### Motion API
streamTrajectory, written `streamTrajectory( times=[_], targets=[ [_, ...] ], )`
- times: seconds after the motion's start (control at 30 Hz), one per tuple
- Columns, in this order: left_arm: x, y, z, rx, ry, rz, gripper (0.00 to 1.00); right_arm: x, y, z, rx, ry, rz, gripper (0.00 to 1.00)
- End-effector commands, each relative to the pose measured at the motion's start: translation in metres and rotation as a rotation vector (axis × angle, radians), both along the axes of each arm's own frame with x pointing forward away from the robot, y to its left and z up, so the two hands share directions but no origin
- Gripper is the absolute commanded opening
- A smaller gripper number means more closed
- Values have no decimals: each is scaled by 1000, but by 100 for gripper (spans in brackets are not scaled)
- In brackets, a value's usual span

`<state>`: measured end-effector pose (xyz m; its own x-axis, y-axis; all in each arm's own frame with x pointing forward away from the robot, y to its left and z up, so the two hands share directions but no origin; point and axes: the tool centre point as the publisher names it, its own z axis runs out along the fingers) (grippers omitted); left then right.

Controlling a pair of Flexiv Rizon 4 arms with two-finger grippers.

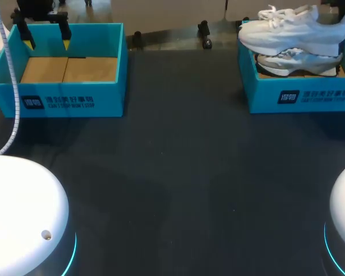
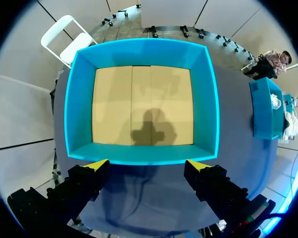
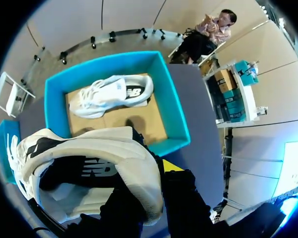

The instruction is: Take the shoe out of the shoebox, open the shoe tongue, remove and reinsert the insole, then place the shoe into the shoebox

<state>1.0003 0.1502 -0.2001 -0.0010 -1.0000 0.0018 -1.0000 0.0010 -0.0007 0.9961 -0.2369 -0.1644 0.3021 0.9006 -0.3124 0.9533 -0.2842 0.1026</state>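
A white sneaker [image 1: 293, 29] hangs above the right blue shoebox [image 1: 299, 95], its sole a little over the box rim. My right gripper [image 3: 150, 174] is shut on its heel [image 3: 139, 183]; one yellow tip [image 3: 171, 165] shows beside the heel and the other is hidden behind the shoe. A second white sneaker [image 3: 111, 94] stands upright on the cardboard floor of that box [image 3: 176, 126]. My left gripper [image 2: 148, 166] stands open over the near wall of the left blue shoebox [image 2: 141, 154], which holds nothing but its cardboard floor. In the head view the left gripper [image 1: 47, 40] hovers over this box's back.
The two shoeboxes stand at the table's back corners, the left box [image 1: 57, 100] and the right one far apart. Dark tabletop [image 1: 178, 172] stretches between and in front of them. A white cable [image 1: 11, 86] hangs along the left box. The arm bases sit at the front corners.
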Motion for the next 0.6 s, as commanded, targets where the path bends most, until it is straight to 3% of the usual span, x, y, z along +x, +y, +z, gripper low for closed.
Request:
streamTrajectory(
  times=[0.03, 0.6],
  targets=[
    [0, 0, 0, 1, 0, 0, 100, -33, 24, 5, -22, -55, 8, 0],
    [0, 0, 0, 1, 0, 0, 100, -120, 104, 15, -32, -59, -7, 0]
  ],
)
